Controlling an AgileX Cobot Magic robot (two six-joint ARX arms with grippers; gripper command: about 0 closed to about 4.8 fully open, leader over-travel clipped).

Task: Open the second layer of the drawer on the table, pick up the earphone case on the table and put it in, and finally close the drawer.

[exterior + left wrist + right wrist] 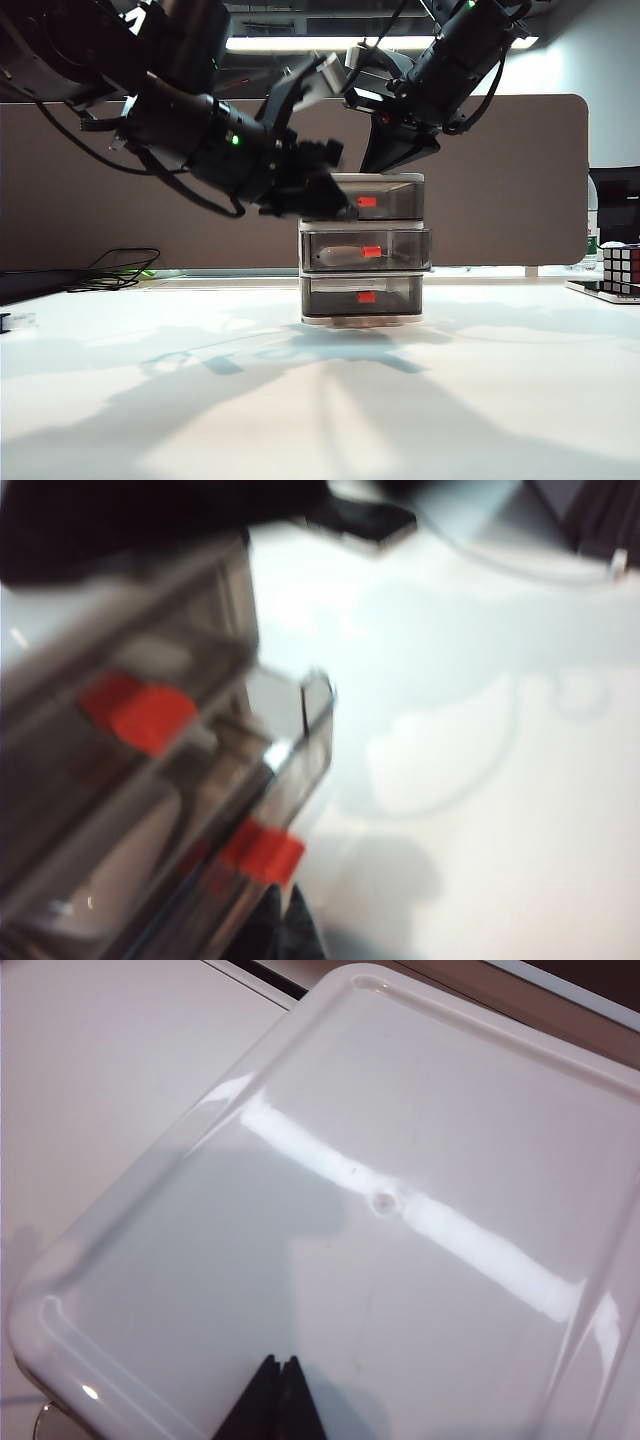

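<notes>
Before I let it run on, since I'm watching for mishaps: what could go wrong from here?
1. The second layer sticks out of the drawer with the earphone case inside; a skewed push from the shut left gripper beside the top tier could jam it.
2. The shut right gripper rests on the unit's top; if it lifts, the push may slide the unit across the table.

A dark brown partition panel [520,180] (rounded corner) under a ceiling strip light [300,43].

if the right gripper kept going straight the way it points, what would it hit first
Probably the drawer's white top: the right gripper, shut, points down at it from just above. Contact is hard to judge.
</notes>
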